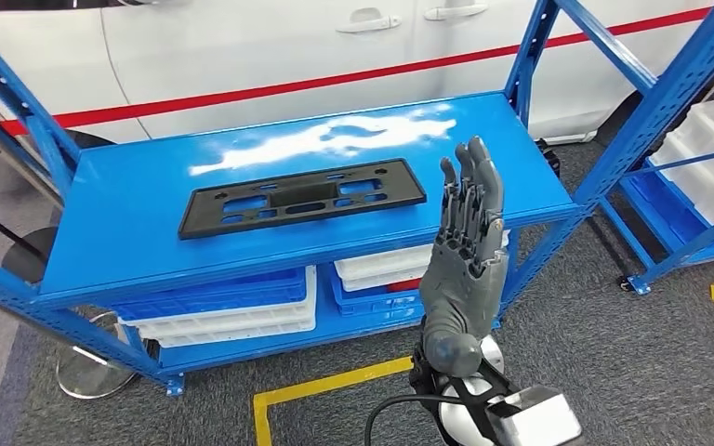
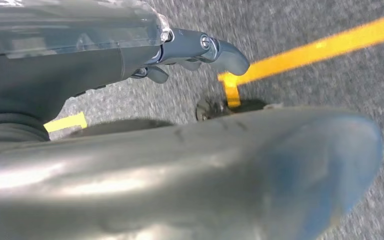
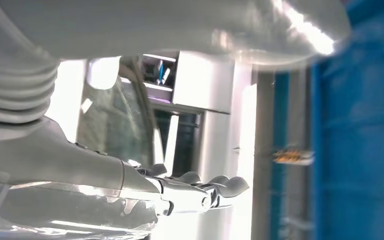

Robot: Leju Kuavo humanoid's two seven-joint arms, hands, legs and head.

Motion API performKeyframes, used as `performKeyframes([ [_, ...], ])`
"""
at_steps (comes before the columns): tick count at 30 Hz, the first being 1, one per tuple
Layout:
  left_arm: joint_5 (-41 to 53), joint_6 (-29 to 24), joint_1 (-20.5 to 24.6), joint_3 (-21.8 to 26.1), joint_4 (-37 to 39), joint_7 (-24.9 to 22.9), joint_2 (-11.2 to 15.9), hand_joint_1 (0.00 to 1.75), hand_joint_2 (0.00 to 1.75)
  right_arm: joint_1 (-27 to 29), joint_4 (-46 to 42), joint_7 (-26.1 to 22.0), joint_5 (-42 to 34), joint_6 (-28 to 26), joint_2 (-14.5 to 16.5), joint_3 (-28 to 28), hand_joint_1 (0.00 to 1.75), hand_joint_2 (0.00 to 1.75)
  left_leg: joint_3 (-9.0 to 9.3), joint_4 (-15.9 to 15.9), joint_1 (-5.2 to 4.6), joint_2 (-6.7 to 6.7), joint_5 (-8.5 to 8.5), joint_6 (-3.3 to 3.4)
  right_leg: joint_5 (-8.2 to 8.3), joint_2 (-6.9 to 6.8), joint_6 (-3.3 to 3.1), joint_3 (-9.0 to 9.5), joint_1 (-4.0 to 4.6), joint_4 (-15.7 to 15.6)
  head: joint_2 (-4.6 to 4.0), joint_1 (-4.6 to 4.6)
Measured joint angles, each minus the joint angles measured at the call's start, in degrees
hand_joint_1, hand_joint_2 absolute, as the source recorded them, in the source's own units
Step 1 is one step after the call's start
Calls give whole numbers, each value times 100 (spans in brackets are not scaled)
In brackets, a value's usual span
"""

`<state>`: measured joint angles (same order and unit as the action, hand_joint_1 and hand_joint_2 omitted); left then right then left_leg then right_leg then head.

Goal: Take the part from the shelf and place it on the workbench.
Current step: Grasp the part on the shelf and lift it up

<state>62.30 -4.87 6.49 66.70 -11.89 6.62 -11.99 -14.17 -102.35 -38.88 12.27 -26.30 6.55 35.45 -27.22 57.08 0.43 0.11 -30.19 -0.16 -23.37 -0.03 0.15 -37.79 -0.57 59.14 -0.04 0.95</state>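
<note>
Part [image 1: 301, 197]: long axis left-right on shelf [image 1: 112, 223]. Right hand [image 1: 465, 251] nearer, just right of it, fingers extended, empty.

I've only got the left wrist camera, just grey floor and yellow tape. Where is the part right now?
Observer: In the head view, the black part lies flat on the top board of the blue shelf.
Operator: Is the right hand on it?
Observer: No. The right hand is raised at the shelf's front edge, to the right of the part and apart from it.
Operator: Is it holding anything?
Observer: Nothing. Its fingers are straight and point up.
</note>
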Motion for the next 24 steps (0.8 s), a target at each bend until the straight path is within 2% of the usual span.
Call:
performKeyframes([
  [2,-12,-1,-4,1,0,0,0,0,0,17,15,17,-50,45,24,-21,0,44,21,128,8,5,-29,-51,-45,20,-91,115,-9,-23,0,2],
  [3,-19,-1,0,2,0,1,0,0,0,16,20,20,-60,58,37,-26,0,0,-59,332,16,4,-68,-64,-84,20,-130,192,-11,-39,0,6],
  [4,-24,-1,4,3,0,3,-1,0,0,19,25,22,-68,69,48,-28,0,0,-231,651,23,2,-149,-75,-125,15,-161,265,-11,-56,0,11],
  [6,-30,0,1,5,0,5,-1,0,0,26,42,15,-83,80,61,-32,0,0,-728,1396,26,0,-413,-99,-219,16,-202,372,10,-60,0,18],
  [7,-30,2,-9,5,0,6,-1,0,0,34,54,10,-85,82,62,-33,0,0,-946,1640,26,0,-513,-107,-268,27,-211,424,22,-59,-1,18],
  [8,-28,3,-23,5,0,7,-1,0,0,40,64,3,-86,85,62,-33,0,0,-1085,1710,25,0,-518,-105,-318,42,-214,486,35,-59,-1,18],
  [9,-25,5,-34,5,0,7,0,0,0,46,72,-8,-86,90,62,-34,0,0,-1130,1583,23,0,-389,-86,-372,57,-213,560,47,-58,-1,19],
  [11,-8,6,-46,6,0,8,2,0,0,52,79,-33,-86,105,62,-34,0,0,-1018,885,3,-1,207,-10,-492,71,-204,722,68,-64,-1,17],
  [12,1,6,-45,7,0,9,4,0,0,56,81,-45,-86,114,61,-36,0,0,-948,551,-18,1,426,29,-547,76,-187,787,78,-64,-1,10],
  [13,8,6,-42,8,0,12,7,0,0,60,84,-53,-86,122,61,-37,0,0,-887,320,-44,1,568,64,-597,79,-159,826,82,-65,-1,6],
  [14,13,6,-41,9,0,15,10,0,0,67,88,-56,-86,129,61,-39,0,0,-859,208,-67,3,606,92,-627,81,-127,851,80,-51,0,1],
  [15,14,7,-41,10,0,18,13,0,0,75,90,-61,-86,135,61,-42,0,0,-825,184,-82,3,561,112,-638,83,-90,875,80,-37,0,-5],
  [17,21,11,-49,10,0,22,11,0,0,88,82,-65,-88,144,62,-48,0,0,-701,94,-68,-2,594,155,-661,73,-35,902,69,50,0,-6],
  [18,25,13,-44,10,0,23,11,0,0,88,76,-69,-91,153,61,-54,0,0,-627,54,-55,-3,591,176,-700,68,-10,850,63,181,0,-12],
  [19,27,10,-33,10,0,23,10,0,0,88,72,-70,-98,162,60,-63,0,0,-569,18,-43,-4,584,196,-779,64,17,732,53,405,0,-19],
  [22,28,-1,-12,10,0,17,9,0,0,119,76,-73,-138,183,48,-95,0,0,-489,3,-40,-9,503,228,-1125,56,113,83,6,1297,0,-30],
  [23,29,-2,-18,10,0,13,8,0,0,132,78,-73,-150,187,41,-103,0,0,-455,5,-38,-12,466,224,-1125,51,136,-75,-12,1412,0,-29],
  [24,29,-5,-25,10,0,9,5,0,0,137,78,-73,-160,189,35,-110,0,44,-409,8,-34,-15,426,215,-988,44,150,-134,-26,1329,0,-29],
])
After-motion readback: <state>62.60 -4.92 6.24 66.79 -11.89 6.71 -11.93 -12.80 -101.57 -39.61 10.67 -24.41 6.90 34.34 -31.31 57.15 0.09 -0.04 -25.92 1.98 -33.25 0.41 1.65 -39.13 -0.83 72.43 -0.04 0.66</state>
